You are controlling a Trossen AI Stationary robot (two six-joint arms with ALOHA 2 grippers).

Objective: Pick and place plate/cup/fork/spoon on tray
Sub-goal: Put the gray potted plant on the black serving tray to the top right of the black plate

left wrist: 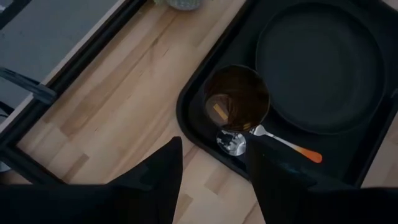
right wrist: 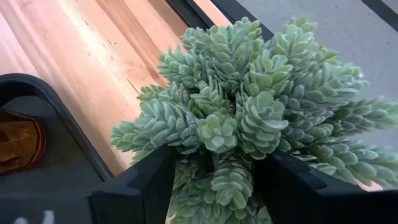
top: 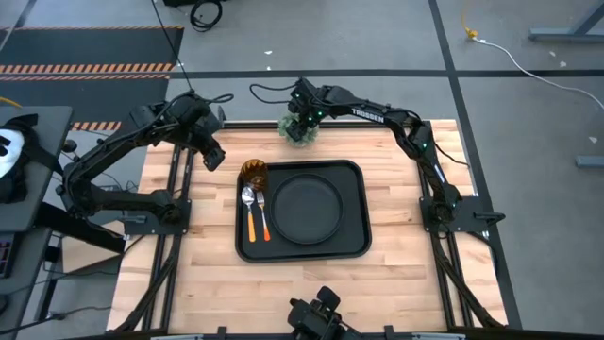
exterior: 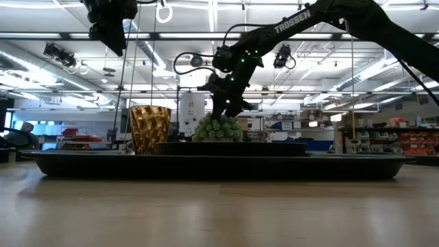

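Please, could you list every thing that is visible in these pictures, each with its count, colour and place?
tray: one, black, on the middle of the wooden table.
plate: one, black, round, inside the tray, on its right part.
cup: one, amber-gold, in the tray's far left corner.
spoon: one, silver bowl with orange handle, in the tray left of the plate.
fork: one, orange handle, beside the spoon.
plant: one, fuzzy green, on the table beyond the tray's far edge.
table: one, light wood.
left pincer: one, dark, open, raised above the table left of the cup.
right pincer: one, dark, fingers around the plant.
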